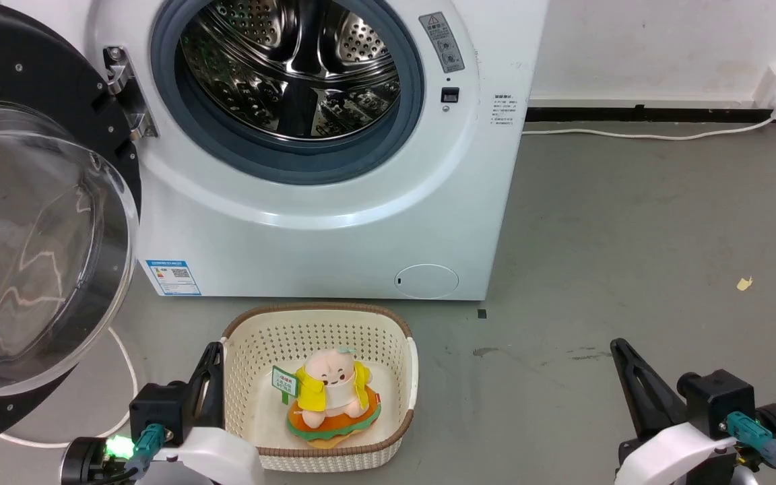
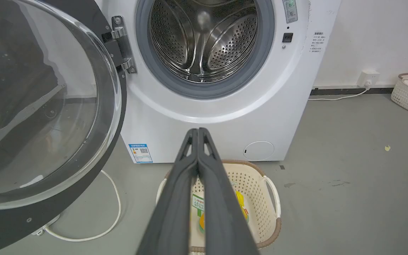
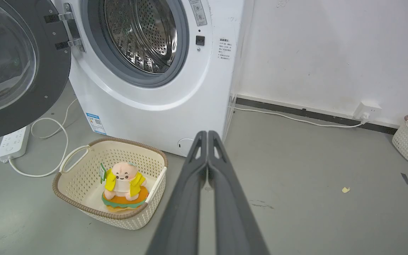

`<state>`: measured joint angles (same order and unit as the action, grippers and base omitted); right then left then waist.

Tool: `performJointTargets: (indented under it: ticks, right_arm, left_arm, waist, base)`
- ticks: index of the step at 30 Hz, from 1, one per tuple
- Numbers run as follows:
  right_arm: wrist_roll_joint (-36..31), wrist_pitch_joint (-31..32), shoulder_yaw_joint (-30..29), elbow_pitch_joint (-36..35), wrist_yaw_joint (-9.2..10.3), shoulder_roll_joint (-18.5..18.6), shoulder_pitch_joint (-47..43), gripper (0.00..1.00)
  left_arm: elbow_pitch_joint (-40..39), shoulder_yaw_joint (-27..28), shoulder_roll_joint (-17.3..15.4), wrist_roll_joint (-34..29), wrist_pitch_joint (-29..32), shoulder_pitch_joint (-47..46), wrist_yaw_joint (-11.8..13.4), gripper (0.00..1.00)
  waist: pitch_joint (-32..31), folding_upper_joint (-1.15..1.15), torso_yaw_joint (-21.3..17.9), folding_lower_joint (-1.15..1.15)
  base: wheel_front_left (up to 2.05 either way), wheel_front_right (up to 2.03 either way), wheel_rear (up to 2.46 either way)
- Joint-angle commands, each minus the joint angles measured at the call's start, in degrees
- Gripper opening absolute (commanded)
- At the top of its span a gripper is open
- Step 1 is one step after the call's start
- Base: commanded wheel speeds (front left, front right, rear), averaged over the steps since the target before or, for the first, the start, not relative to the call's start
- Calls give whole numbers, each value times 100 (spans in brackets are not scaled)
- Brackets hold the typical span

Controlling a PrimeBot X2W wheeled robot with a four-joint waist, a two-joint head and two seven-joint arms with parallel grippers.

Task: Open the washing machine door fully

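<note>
Large round glossy black washing machine door (image 1: pixel 31 222) with bulging clear glass window, standing wide open on its metal hinge (image 1: pixel 125 91) at the left of the white front-loading washing machine (image 1: pixel 334 229). The steel perforated drum (image 1: pixel 294 60) is fully exposed. The opening appears essentially done, with at most a little swing left. Left gripper (image 2: pixel 198 134) and right gripper (image 3: pixel 207 136) sit before the machine, clear of the door, fingers pressed together on nothing. A cream perforated basket (image 1: pixel 320 311) lies at the machine's foot.
</note>
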<state>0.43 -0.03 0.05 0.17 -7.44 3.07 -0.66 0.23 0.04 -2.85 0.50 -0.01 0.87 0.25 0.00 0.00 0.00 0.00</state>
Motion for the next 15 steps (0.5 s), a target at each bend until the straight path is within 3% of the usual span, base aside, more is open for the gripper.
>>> performJointTargets:
  ticks: [1,15]
  right_arm:
    - [-43,3,-5,-17,-5,-19,66,0]
    - [-43,3,-5,-17,-5,-19,66,0]
  left_arm:
    - [-23,-4,-3,-50,1,-87,-25,0]
    - [-23,-4,-3,-50,1,-87,-25,0]
  waist:
    - [0,0,0,0]
    - [0,0,0,0]
  base:
    - [0,0,0]
    - [0,0,0]
